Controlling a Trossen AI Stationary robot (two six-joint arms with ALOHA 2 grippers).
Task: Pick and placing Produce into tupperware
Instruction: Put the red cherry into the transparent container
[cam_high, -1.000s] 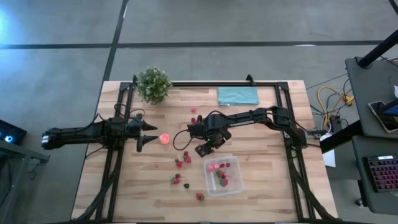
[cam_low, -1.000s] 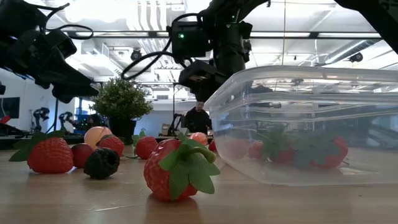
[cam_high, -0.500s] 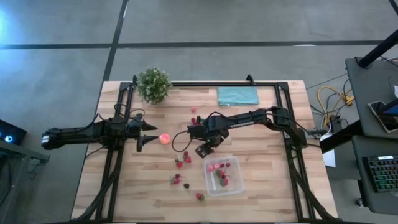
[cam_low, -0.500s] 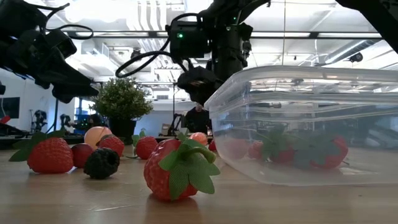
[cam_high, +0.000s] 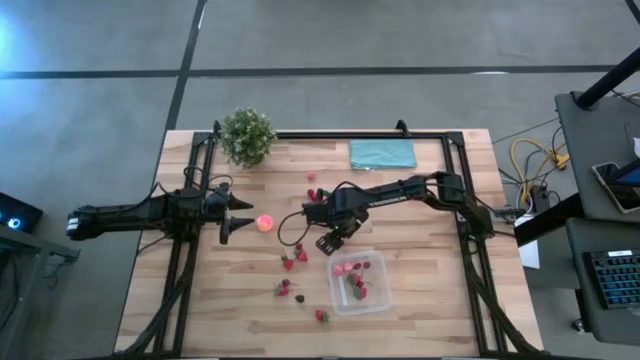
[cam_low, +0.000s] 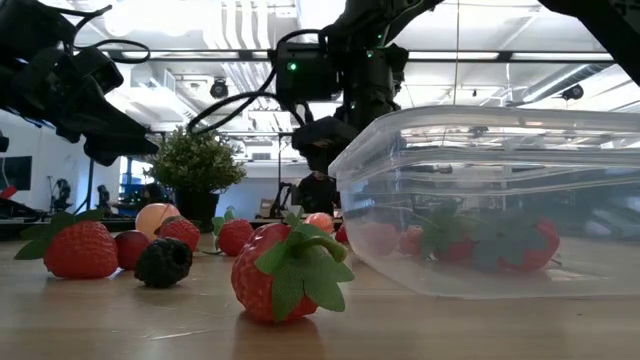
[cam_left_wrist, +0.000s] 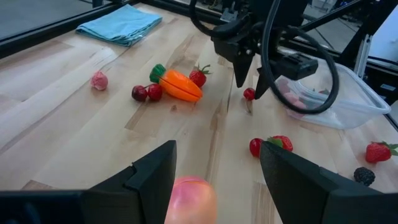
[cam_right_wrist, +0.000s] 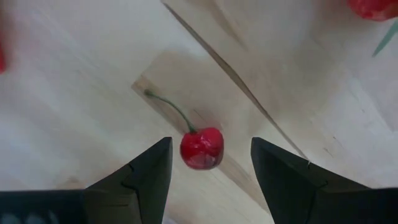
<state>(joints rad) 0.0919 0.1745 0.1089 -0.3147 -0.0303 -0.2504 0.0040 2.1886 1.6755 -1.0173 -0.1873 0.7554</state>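
The right gripper (cam_right_wrist: 208, 180) hangs spread wide straight over a cherry (cam_right_wrist: 201, 148) lying on the table (cam_high: 420, 235) just beside the tub (cam_high: 378, 292), likely so its fingers can straddle it. The left gripper (cam_left_wrist: 217, 180) waits unclenched, empty, just short of a pinkish peach (cam_left_wrist: 189, 198).

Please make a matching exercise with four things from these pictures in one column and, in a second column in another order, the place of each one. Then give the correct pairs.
Things:
1. cherry
2. peach
3. teal cloth
4. potted plant

Places:
A. at the table's far edge, on the right arm's side
B. on the wood between the open fingers of the right gripper
C. at the table's far corner, on the left arm's side
D. just in front of the open left gripper

Pairs: 1-B, 2-D, 3-A, 4-C
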